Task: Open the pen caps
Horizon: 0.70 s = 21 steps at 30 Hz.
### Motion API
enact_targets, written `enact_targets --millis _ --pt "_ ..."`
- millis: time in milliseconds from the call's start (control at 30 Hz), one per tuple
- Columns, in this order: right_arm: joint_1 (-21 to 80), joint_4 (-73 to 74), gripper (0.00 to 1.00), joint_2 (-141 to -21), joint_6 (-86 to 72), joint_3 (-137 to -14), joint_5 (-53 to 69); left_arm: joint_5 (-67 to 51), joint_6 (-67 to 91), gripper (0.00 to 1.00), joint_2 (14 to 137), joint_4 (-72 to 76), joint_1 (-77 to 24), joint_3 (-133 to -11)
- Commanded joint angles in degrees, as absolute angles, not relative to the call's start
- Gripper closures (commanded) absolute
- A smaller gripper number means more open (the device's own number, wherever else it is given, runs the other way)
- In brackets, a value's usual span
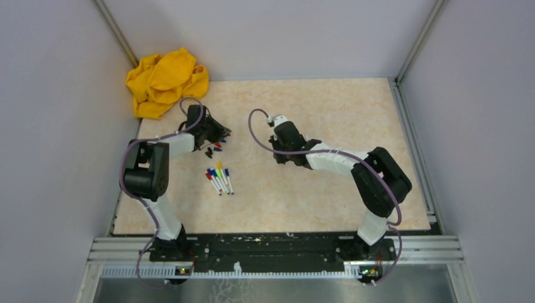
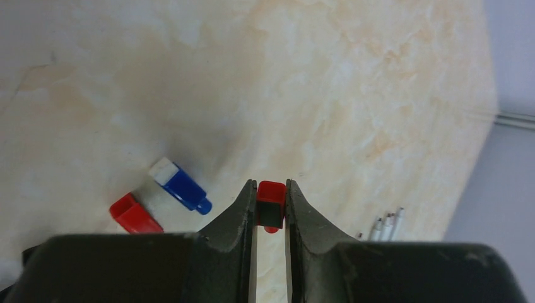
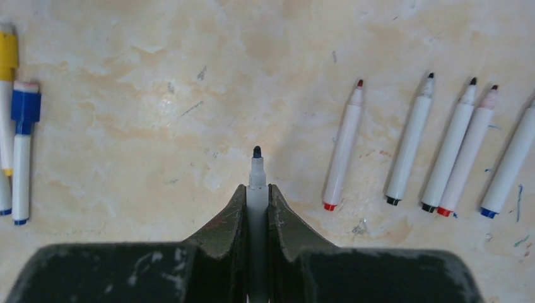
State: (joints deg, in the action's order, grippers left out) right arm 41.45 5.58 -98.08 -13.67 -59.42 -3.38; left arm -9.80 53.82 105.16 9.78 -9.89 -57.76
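Between the left gripper's point(image 2: 270, 184) jaws a red cap point(image 2: 271, 202) is pinched; a blue cap point(image 2: 181, 187) and a second red cap point(image 2: 134, 215) lie on the table point(image 2: 353, 95) nearby. The right gripper point(image 3: 256, 188) clamps an uncapped marker point(image 3: 256, 166).

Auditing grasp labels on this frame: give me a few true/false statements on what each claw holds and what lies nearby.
1. The left claw is shut on a red cap. True.
2. The right claw is empty. False: it clamps an uncapped marker.
3. A blue cap and a second red cap lie loose on the table near the left claw. True.
4. The row of markers at the right of the right wrist view wears caps. False: the tips that show are bare.
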Motion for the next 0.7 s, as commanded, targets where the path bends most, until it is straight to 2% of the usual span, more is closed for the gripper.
enact_targets --millis 0,267,600,667 --pt "40.89 3.32 1.0 -100.28 -12.45 -63.71 -10.98 -1.0 48.0 0.91 104.92 1.43 -12.15 -61.52" --pt "40.57 1.76 1.0 -104.58 -12.13 -65.87 -12.01 2.97 46.77 0.86 105.59 -2.97 -13.6 -62.6" --pt "40.17 0.73 1.0 -106.63 -11.45 -66.49 -14.5 2.49 46.68 0.5 105.6 -2.59 -13.97 -61.08" --pt "40.1 0.97 1.0 -107.07 -11.21 -66.86 -14.57 2.3 46.66 0.48 105.45 -2.59 -14.02 -61.04"
